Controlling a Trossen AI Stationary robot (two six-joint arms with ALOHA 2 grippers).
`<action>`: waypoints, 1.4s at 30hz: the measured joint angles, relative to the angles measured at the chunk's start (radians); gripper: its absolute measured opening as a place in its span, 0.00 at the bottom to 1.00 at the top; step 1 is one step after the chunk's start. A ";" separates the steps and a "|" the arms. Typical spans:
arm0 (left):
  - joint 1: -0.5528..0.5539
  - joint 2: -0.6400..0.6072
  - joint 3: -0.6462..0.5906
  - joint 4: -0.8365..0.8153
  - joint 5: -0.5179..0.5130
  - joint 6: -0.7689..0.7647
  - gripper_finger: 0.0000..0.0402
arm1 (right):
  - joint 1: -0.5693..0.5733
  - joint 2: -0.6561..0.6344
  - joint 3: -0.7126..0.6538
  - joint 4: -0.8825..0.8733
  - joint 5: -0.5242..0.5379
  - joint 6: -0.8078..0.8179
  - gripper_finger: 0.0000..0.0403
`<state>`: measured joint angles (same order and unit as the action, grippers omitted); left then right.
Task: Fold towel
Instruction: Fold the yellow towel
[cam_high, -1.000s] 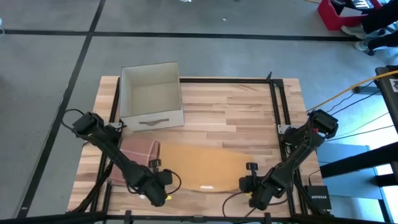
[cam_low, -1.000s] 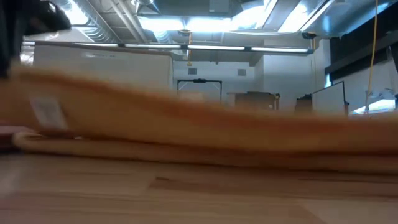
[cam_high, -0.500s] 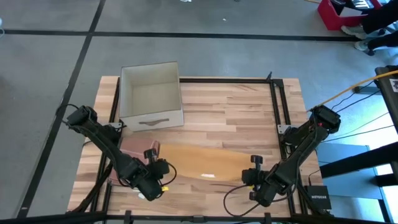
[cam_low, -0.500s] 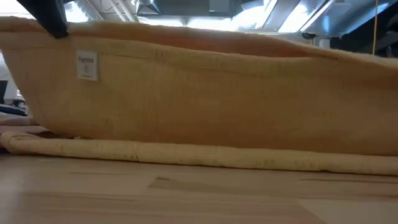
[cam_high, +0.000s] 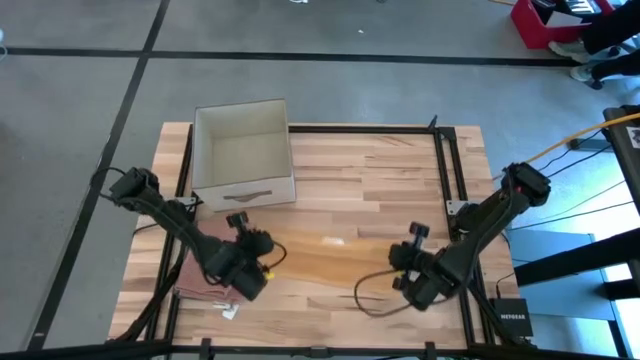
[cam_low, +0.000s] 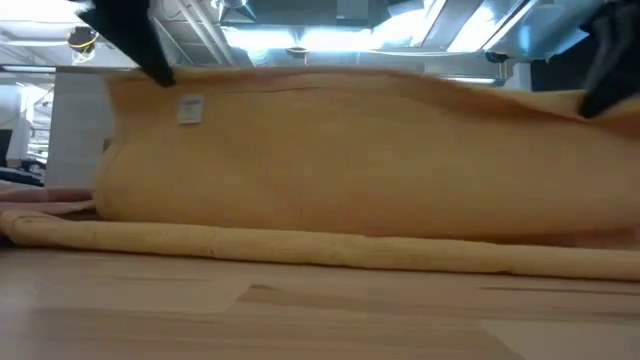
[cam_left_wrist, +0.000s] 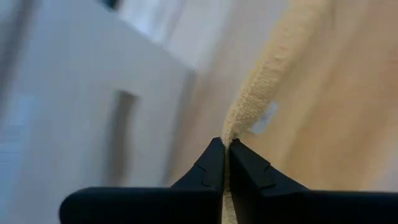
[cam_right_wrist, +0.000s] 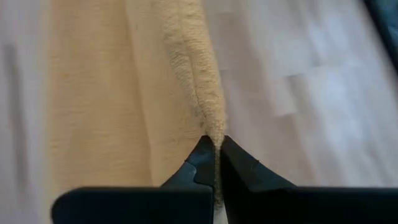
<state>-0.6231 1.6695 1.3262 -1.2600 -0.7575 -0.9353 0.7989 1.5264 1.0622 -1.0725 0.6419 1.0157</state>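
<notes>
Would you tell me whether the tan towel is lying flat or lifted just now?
Partly lifted. The left claw and right claw each pinch its top edge, so the towel hangs like a curtain, its lower part resting on the table.

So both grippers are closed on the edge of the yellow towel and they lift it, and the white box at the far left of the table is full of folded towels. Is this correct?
Not fully. The white box is empty, as the high view shows. The rest holds: the left gripper and the right gripper are each closed on an edge of the yellow towel, which hangs lifted above the table.
</notes>
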 joint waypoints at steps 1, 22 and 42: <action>0.018 0.000 0.000 -0.029 -0.019 0.000 0.01 | -0.016 -0.016 0.000 -0.028 0.009 -0.002 0.02; 0.376 0.000 0.001 0.032 -0.236 0.331 0.01 | -0.331 -0.166 -0.186 -0.147 0.172 -0.114 0.03; 0.189 0.000 -0.111 0.148 0.404 0.178 0.02 | -0.232 -0.166 -0.234 0.333 -0.393 -0.291 0.04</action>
<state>-0.4339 1.6695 1.2154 -1.1122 -0.3537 -0.7572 0.5664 1.3605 0.8284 -0.7394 0.2489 0.7244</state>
